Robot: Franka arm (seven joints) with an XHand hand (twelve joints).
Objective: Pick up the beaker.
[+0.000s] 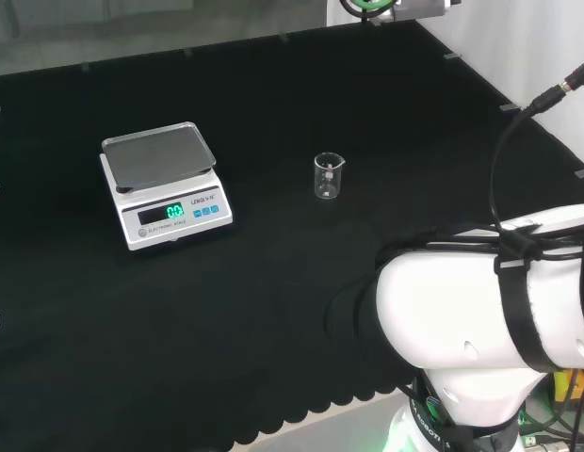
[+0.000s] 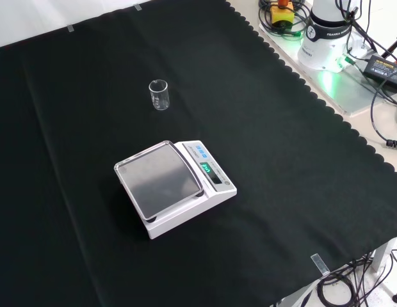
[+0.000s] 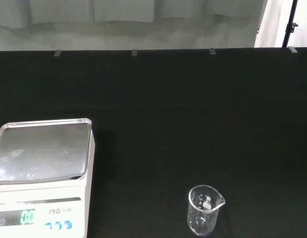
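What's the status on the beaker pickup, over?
Beaker upright on the cloth, not yet picked up. Scale stands apart, to its left in head view. Nothing in the way.

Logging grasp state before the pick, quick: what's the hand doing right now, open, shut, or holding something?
Hand: cannot be told.
Beaker: stands upright and alone on the black cloth, beside the scale, with nothing gripping it.
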